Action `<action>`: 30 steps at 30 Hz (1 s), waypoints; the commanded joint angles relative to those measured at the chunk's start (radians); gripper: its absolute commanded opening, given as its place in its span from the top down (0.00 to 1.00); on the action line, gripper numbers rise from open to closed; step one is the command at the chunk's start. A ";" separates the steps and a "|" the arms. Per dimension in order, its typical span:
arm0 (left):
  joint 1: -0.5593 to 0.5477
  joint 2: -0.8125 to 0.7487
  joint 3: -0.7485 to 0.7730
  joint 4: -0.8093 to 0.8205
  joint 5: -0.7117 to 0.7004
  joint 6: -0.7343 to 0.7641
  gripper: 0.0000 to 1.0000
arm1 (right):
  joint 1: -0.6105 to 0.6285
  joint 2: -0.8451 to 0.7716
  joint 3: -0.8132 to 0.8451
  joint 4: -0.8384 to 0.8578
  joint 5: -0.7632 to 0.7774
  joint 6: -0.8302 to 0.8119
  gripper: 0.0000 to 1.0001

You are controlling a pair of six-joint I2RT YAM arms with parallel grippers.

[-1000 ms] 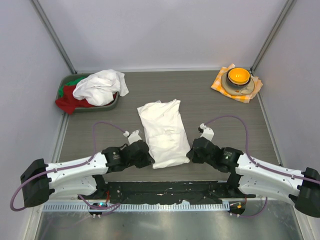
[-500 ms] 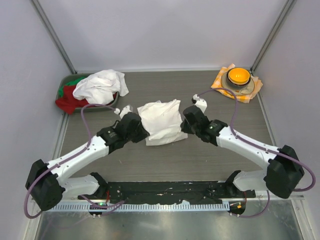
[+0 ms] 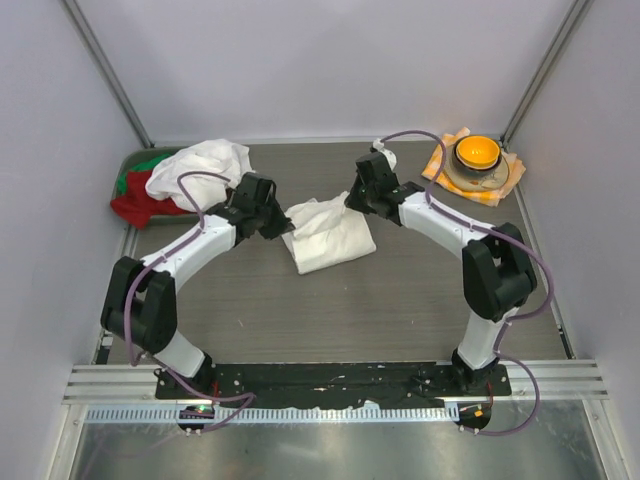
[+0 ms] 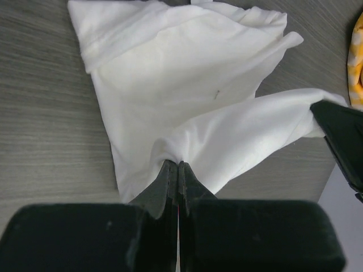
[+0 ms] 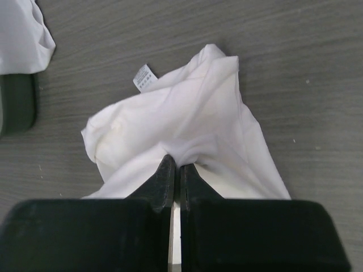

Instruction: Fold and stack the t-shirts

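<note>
The left gripper [image 3: 283, 226] is clamped on a bunched fold of the white t-shirt [image 3: 325, 238]. In its wrist view the fingers [image 4: 169, 182] meet with only a thin pinch of cloth between them, and the fabric fans out ahead of the tips. The right gripper [image 3: 351, 203] is closed in the same way on the opposite edge of that shirt, its fingers [image 5: 165, 173] nipping a puckered ridge.

A band of cloth runs from one pinch across to the other. Below it the rest of the shirt lies doubled over in loose layers on the grey table [image 3: 400, 295]. A care label [image 5: 143, 77] sticks out just beyond the right fingertips, a little to their left.

Further out, past the left gripper's outer side, a second white t-shirt [image 3: 200, 170] is heaped in a grey tray [image 3: 226, 213] over a red garment [image 3: 135, 206] and a green garment [image 3: 146, 162]. Well beyond the right gripper's outer side, an orange bowl [image 3: 477, 152] sits on a checked cloth [image 3: 434, 168].

The shirt looks light, soft and wholly limp, so it should sag, crease and drag on the tabletop wherever it is unsupported, and no fold will hold its own shape. A narrow pinch should carry the weight easily, but thin cotton can slide out of it. The best holds are probably at the two ends of one edge, through every layer there. With the span between the hands kept gently taut, the fold should lie flat when lowered.
</note>
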 commanded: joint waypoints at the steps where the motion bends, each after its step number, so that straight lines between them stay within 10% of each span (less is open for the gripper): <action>1: 0.037 0.070 0.090 0.056 0.071 0.030 1.00 | -0.023 0.075 0.161 0.028 -0.038 -0.025 0.99; 26: 0.234 0.139 0.113 0.083 0.025 -0.001 1.00 | -0.044 0.496 0.647 0.130 -0.242 -0.026 0.96; 27: 0.241 0.149 0.119 0.073 -0.021 -0.008 0.96 | -0.044 0.543 0.663 0.144 -0.240 -0.026 0.91; 30: 0.270 0.185 0.164 0.008 -0.192 -0.042 0.03 | -0.044 0.591 0.740 0.162 -0.213 -0.055 0.34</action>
